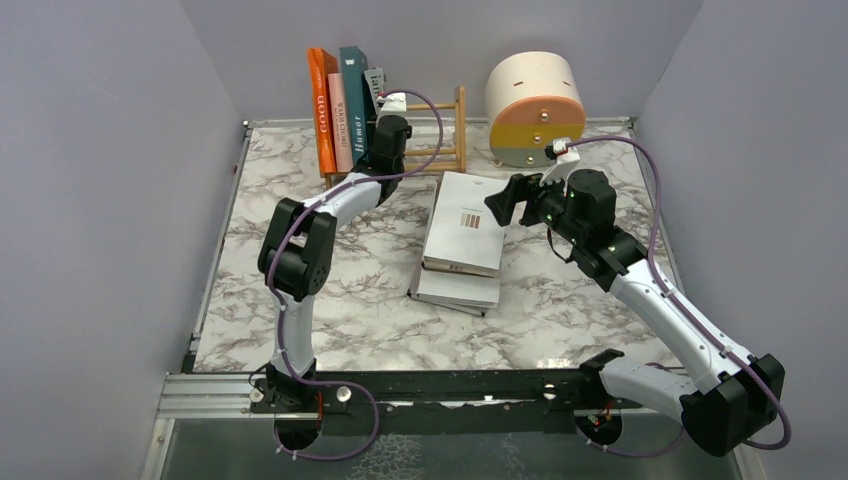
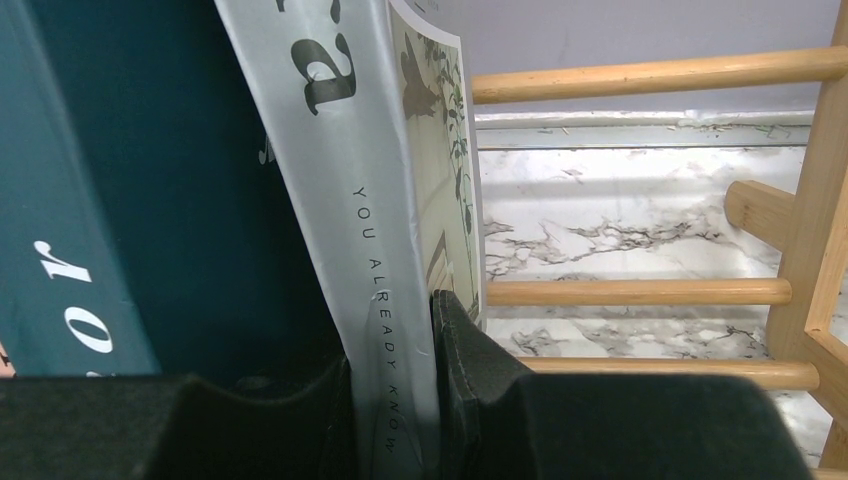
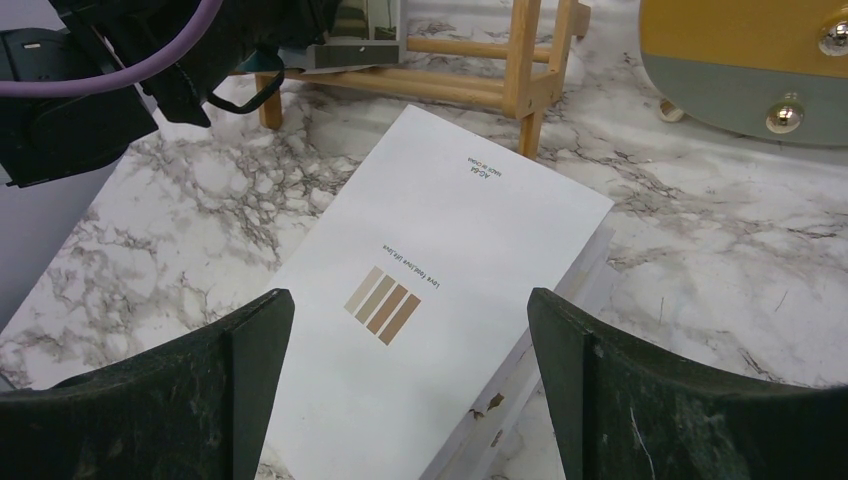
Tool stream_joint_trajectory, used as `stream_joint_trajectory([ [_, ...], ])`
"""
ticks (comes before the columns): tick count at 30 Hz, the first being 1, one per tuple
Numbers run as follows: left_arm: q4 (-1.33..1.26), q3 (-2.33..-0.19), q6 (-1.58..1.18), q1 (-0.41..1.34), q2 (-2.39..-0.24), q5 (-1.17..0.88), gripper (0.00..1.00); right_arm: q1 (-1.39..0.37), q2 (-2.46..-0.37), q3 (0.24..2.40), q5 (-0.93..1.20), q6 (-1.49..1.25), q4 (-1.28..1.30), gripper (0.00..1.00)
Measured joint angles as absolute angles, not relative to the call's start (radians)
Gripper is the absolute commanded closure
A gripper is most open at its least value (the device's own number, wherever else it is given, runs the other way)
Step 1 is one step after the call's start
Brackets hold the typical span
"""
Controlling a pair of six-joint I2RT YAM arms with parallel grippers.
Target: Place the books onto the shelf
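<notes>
Spanning the view, a marbled desk (image 1: 330,300) sits inside lilac walls (image 1: 100,150). At its middle white books (image 1: 465,225) lie stacked flat; the right hand (image 3: 410,330) hovers spread above them. At the shelf (image 2: 640,292), the left hand (image 2: 400,330) pinches a grey book (image 2: 330,150) upright beside a teal book (image 2: 120,180). Lower covers are hidden.

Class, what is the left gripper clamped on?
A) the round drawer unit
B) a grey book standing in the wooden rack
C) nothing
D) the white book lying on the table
B: the left wrist view shows the left gripper pinching the grey book, upright beside the teal book.
</notes>
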State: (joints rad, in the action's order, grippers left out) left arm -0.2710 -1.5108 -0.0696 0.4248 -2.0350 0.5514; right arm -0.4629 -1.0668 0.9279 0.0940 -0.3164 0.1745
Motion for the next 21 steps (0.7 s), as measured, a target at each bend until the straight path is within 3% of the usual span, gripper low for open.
stream_joint_trajectory([
  [7,-0.278,-1.523,-0.081,0.424,-2.057,0.559,0.60,-0.463,-1.067,0.928,0.094,-0.316,0.175,0.14],
  [10,-0.268,-1.523,-0.088,0.423,-2.057,0.570,0.49,-0.463,-1.069,0.928,0.094,-0.316,0.175,0.14],
  [21,-0.252,-1.523,-0.096,0.423,-2.048,0.577,0.48,-0.463,-1.088,0.928,0.094,-0.316,0.175,0.14],
])
